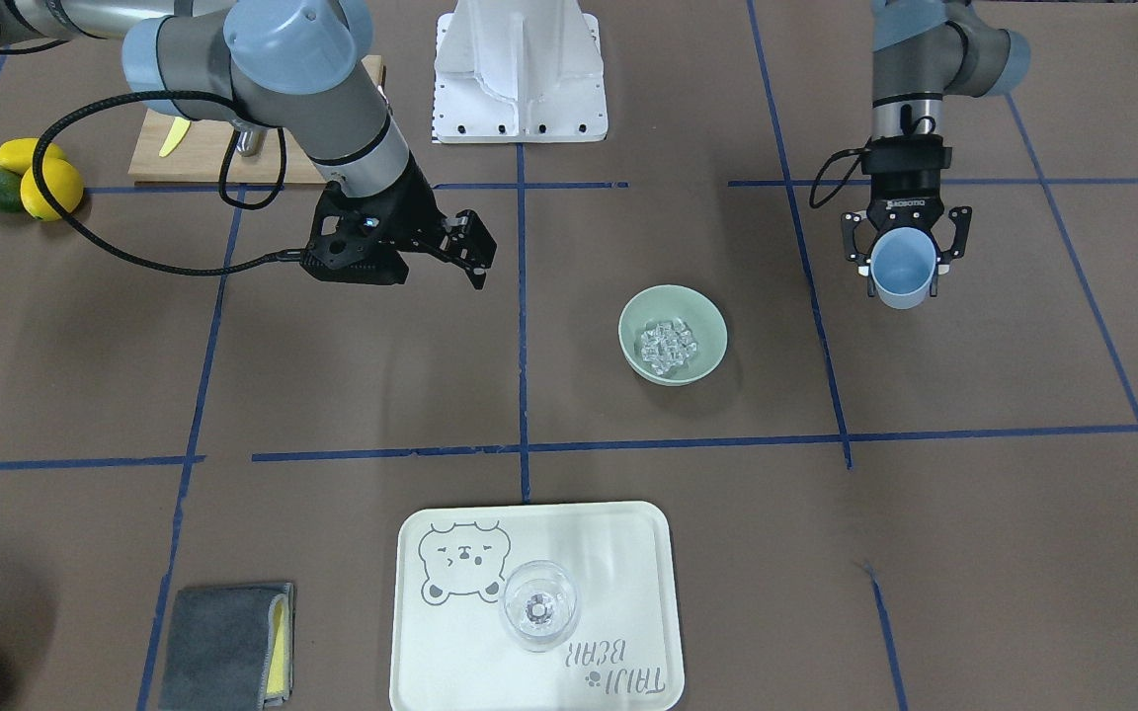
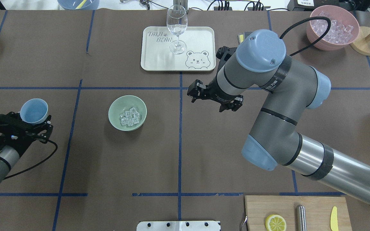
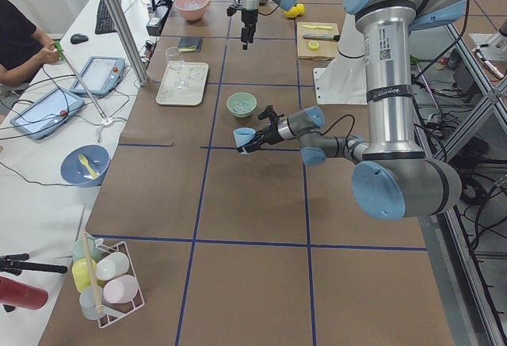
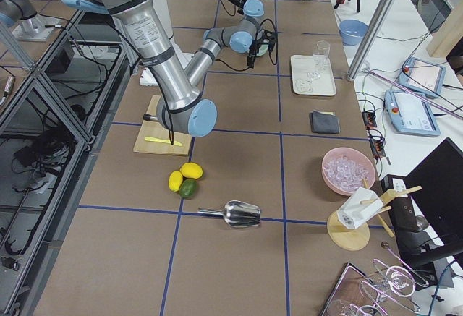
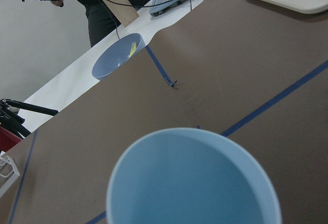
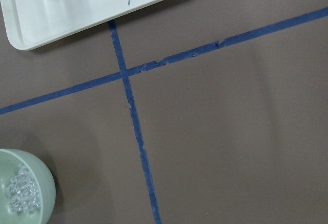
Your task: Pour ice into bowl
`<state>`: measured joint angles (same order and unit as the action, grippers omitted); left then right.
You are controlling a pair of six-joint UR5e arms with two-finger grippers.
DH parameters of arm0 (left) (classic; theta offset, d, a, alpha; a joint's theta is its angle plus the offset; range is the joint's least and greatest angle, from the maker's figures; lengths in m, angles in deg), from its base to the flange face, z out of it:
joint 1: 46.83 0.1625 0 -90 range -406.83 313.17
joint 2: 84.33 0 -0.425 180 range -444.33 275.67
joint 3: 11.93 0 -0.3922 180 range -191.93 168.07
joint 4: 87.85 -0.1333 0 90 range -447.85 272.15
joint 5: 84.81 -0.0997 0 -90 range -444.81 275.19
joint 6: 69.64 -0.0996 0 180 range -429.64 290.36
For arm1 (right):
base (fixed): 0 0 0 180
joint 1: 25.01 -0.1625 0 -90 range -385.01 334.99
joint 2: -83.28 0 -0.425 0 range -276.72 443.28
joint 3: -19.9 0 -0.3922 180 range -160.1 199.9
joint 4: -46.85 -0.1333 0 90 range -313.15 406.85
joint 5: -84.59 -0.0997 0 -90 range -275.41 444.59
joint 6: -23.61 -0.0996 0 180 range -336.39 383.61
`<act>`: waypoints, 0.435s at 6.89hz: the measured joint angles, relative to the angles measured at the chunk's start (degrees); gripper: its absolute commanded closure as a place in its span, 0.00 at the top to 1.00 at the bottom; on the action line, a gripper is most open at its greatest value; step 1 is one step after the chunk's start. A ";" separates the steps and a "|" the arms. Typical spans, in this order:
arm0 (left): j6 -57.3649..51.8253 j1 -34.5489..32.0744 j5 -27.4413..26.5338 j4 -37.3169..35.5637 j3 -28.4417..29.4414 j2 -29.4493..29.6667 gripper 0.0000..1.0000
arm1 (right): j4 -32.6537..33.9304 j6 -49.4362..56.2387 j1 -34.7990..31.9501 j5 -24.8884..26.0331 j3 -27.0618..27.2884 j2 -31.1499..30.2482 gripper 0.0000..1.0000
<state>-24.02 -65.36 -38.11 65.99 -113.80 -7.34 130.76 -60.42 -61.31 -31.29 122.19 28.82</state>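
**A:** Where is the ice (image 2: 129, 117) right now?

**B:** Look near the middle of the table (image 2: 204, 144). You will see the ice lying in a little heap inside the green bowl (image 2: 112, 110). The bowl sits flat on the table.

**A:** And the left tool?

**B:** Your left tool (image 1: 903, 281) is squeezed around the light blue cup (image 2: 34, 111). It holds the cup up in the air, off to one side of the bowl and well apart from it. The cup is tipped, and inside it you see only blue.

**A:** What about the right tool?

**B:** Your right tool (image 1: 475, 252) has its fingers spread wide and grips nothing. It hangs above the table on the other side of the bowl and does not touch it. Past it you can see the tray (image 2: 153, 61) with a tall glass (image 2: 176, 22) standing on it.
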 measured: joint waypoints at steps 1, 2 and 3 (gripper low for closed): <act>0.42 -0.64 0.02 9.73 4.49 -0.77 0.00 | -0.02 -0.16 0.56 0.37 -0.25 0.39 1.00; 1.02 -1.29 -0.04 16.03 8.04 -1.08 0.00 | -0.01 -0.38 1.72 1.82 -1.31 1.61 1.00; 1.77 -2.13 -0.13 20.10 11.02 -1.15 0.00 | -0.04 -0.93 3.09 3.68 -3.38 3.53 1.00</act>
<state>-22.25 -67.49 -38.25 86.09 -102.78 -8.49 130.72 -61.35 -58.22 -27.61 118.81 32.35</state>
